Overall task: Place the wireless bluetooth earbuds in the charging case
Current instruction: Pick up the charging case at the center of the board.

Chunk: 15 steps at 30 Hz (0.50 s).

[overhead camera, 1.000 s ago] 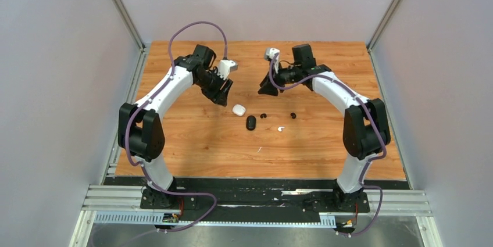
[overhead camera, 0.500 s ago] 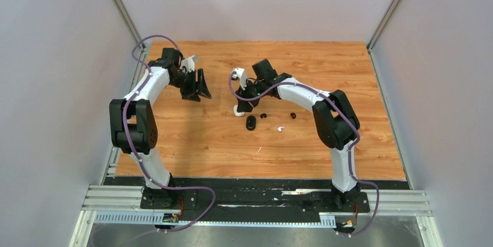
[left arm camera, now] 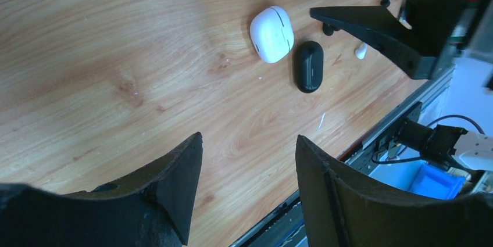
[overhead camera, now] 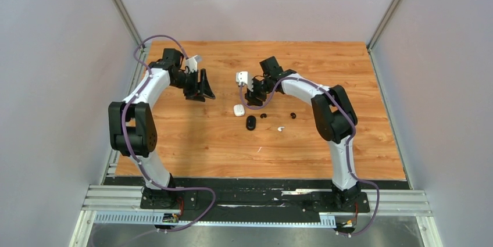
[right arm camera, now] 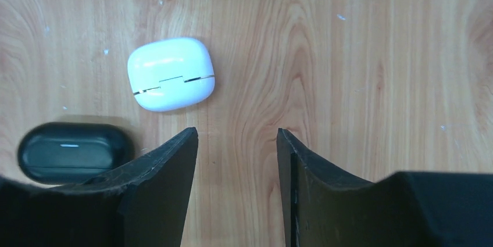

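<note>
A closed white charging case [overhead camera: 238, 109] and a closed black charging case [overhead camera: 251, 122] lie mid-table. Two black earbuds [overhead camera: 263, 115] [overhead camera: 293, 115] and one white earbud [overhead camera: 281, 128] lie just right of them; no second white earbud shows. My right gripper [overhead camera: 254, 98] is open and empty, hovering just behind and right of the white case [right arm camera: 171, 74], with the black case [right arm camera: 72, 151] in front of it. My left gripper [overhead camera: 203, 88] is open and empty, well left of the cases. The left wrist view shows the white case [left arm camera: 271, 33], black case [left arm camera: 310, 65] and white earbud [left arm camera: 361, 52].
A tiny white fleck [overhead camera: 259, 149] lies on the wooden table [overhead camera: 192, 142] nearer the front. Grey walls close in the left, right and back. A black rail [overhead camera: 256, 184] runs along the table's near edge by the arm bases.
The left gripper swung left, away from the cases. The right gripper came in over the white case, then drew back and right, uncovering it. The white case has turned a little; the black case and earbuds have not moved.
</note>
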Each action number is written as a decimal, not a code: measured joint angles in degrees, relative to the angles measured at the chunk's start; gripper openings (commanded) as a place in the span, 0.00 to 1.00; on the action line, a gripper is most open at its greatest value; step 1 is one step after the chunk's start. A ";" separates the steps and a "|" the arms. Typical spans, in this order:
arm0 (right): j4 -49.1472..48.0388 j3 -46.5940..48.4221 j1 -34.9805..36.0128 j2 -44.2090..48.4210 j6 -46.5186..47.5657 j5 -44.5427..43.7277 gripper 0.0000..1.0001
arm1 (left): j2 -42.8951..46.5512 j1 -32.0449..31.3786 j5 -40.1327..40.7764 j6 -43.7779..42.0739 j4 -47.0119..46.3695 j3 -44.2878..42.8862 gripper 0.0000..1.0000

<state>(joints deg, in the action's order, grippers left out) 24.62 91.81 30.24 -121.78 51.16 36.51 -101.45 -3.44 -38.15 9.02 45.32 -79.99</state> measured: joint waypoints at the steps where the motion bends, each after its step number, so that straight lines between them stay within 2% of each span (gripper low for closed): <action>1: 0.13 0.00 -0.09 -0.70 1.73 0.04 0.53 | 0.22 0.00 0.04 -0.24 0.00 0.00 0.66; 7: 1.75 -0.07 1.55 -3.80 9.18 1.14 0.53 | 2.05 0.00 0.11 -1.64 0.44 -0.07 0.66; 15: 2.21 0.13 5.46 -4.61 10.49 3.50 0.54 | 2.67 0.00 0.13 -2.32 1.18 -0.22 0.66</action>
<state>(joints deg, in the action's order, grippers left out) 26.83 91.94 35.70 -126.39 61.65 40.01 -98.78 -3.44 -38.02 6.70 46.50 -80.20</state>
